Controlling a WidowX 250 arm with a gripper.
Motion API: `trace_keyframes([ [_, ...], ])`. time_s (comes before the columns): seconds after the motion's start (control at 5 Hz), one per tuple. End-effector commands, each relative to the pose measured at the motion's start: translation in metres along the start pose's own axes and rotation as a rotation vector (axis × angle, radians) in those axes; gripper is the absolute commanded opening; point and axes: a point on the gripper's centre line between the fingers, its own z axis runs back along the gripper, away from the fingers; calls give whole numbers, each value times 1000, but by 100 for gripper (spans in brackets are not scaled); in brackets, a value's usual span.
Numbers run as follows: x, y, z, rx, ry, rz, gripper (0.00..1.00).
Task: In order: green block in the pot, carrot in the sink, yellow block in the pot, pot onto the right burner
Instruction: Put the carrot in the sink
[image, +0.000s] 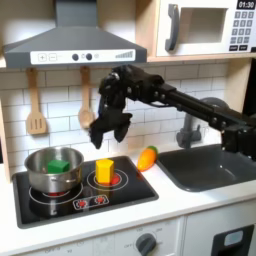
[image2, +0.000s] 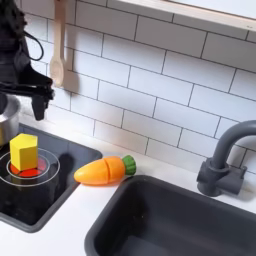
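Observation:
The silver pot (image: 40, 175) stands on the left burner in the first exterior view, with the green block (image: 58, 164) inside it. The yellow block (image: 104, 170) (image2: 24, 152) stands upright on the right burner (image: 117, 180) (image2: 33, 172). On the white counter between cooktop and sink lies the carrot (image: 147, 158) (image2: 103, 171). The dark grey sink (image: 210, 168) (image2: 170, 225) has nothing in it. My gripper (image: 108, 136) (image2: 33, 92) hangs open and holds nothing, above the yellow block.
A wooden spatula (image: 36, 105) and a wooden spoon (image: 86, 100) (image2: 58, 50) hang on the tiled wall behind the cooktop. The range hood (image: 70, 45) is overhead. The faucet (image: 187, 130) (image2: 222, 165) stands behind the sink. My arm reaches in from the first exterior view's right.

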Motion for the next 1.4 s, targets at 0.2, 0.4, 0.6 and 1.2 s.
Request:
trace_keyframes([
  [0.2,-13,-39,1,-34,121,-304,100],
  [0.4,-13,-54,9,-47,94,-388,100],
  [0.6,-16,-66,8,-70,106,-445,100],
  [1.2,-34,-93,-11,-107,153,-556,100],
])
